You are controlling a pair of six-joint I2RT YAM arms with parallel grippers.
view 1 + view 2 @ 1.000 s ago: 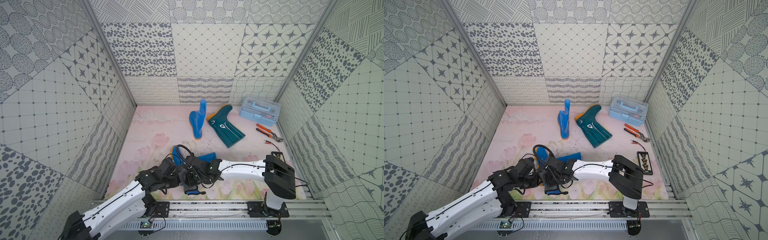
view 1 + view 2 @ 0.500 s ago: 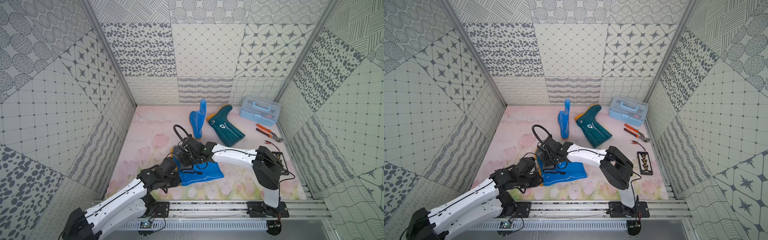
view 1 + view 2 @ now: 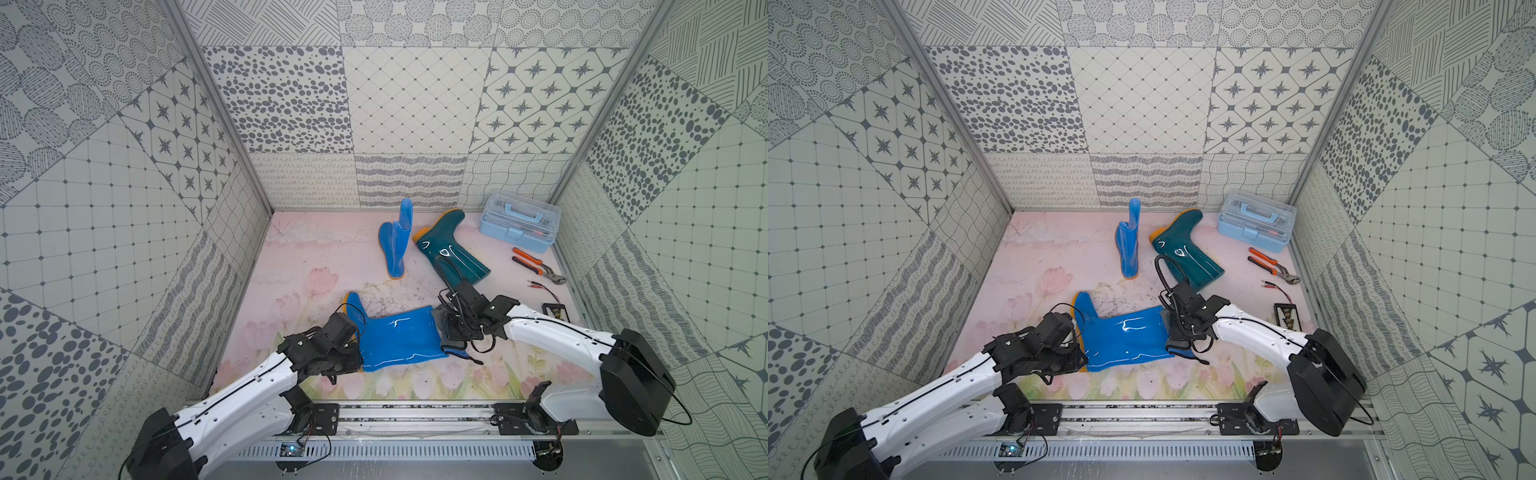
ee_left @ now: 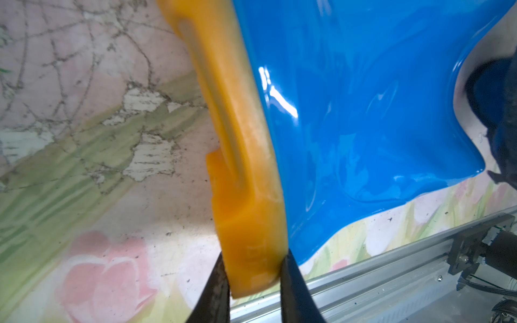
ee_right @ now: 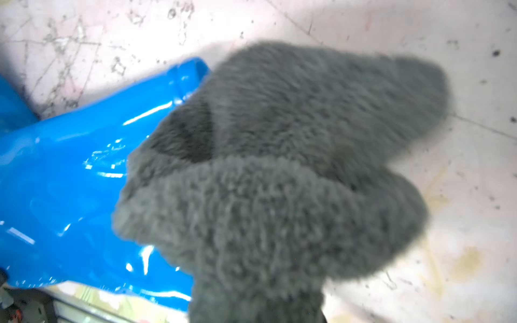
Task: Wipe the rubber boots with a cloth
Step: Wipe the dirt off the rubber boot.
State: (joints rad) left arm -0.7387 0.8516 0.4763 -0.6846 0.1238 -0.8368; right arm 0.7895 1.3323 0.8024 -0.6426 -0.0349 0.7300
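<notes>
While the near boot [image 3: 397, 338] lay on its side, its sole [image 4: 240, 156] was pinched at the heel by the narrowly set left gripper [image 4: 254, 268]. The cloth [image 5: 279, 181], bunched in the closed right gripper [image 3: 452, 334], was held at the shaft's mouth. Long, firm strokes along the shaft would be advised, with the heel kept pinned. Farther back, a blue boot [image 3: 397, 245] and a teal boot [image 3: 451, 253] were set close together.
</notes>
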